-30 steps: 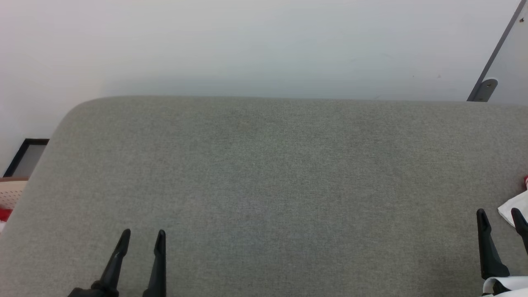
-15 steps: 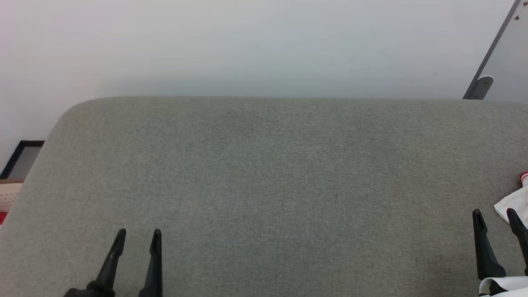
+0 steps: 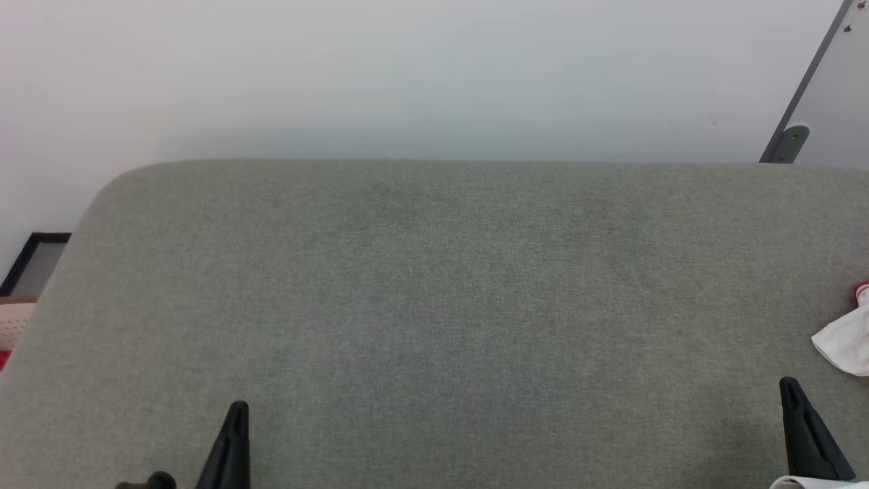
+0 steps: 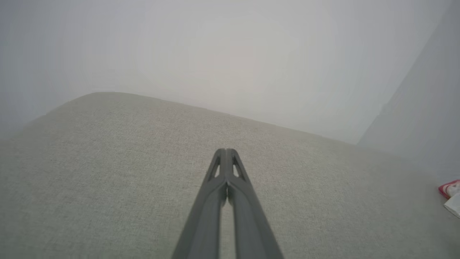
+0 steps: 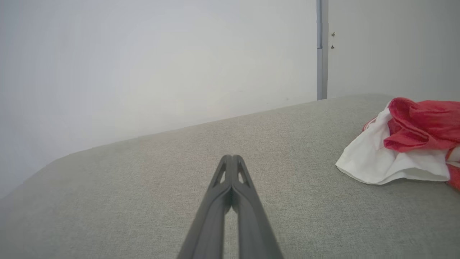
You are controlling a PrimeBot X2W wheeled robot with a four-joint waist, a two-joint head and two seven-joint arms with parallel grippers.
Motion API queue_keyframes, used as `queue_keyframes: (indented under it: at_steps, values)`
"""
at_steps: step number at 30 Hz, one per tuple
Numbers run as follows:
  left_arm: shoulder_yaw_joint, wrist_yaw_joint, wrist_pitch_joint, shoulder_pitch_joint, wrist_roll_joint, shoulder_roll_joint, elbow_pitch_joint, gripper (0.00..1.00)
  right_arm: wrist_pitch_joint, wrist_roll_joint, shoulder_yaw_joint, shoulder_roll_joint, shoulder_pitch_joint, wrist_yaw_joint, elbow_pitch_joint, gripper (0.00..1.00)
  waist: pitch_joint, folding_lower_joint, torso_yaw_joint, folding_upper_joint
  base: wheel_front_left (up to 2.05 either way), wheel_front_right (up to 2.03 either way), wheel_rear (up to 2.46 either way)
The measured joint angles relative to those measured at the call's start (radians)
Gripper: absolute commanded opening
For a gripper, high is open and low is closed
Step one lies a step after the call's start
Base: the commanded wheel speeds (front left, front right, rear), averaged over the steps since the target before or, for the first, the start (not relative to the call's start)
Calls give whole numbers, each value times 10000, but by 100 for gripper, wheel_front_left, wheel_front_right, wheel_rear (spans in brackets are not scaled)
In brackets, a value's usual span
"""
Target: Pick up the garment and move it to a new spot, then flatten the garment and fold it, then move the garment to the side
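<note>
The garment (image 5: 413,140) at the right is bright red over plain white. The cushion (image 3: 434,305) is grey-green in a fine flecked weave. The wall (image 3: 407,68) behind it is off-white. The left gripper (image 4: 225,154) and right gripper (image 5: 232,160) are dark grey to black. At far right, a pale grey panel (image 3: 842,88) has a darker grey edge. At left are a black frame (image 3: 47,236) and a beige dotted piece (image 3: 13,319).

Grey woven padded surface (image 3: 434,305) set against a pale wall (image 3: 407,75), grey panel (image 3: 838,102), perhaps a door, at far right, dark-framed pane (image 3: 37,261) low on the left.
</note>
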Motion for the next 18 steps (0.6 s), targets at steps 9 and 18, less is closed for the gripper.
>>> queue_keyframes:
  at_steps: [9, 18]
  values:
    - [-10, 4, 343, -351, -1639, 4, 343, 0, 351, 1467, -27, 194, -229, 0, 221, 0, -1, 0, -13, 0, 0, 0, 0]
    - [-4, 4, 669, -671, -3116, 2, 631, 0, 671, 2752, -69, 314, -481, 0, 399, 0, -2, 0, -25, 0, 0, 0, 0]
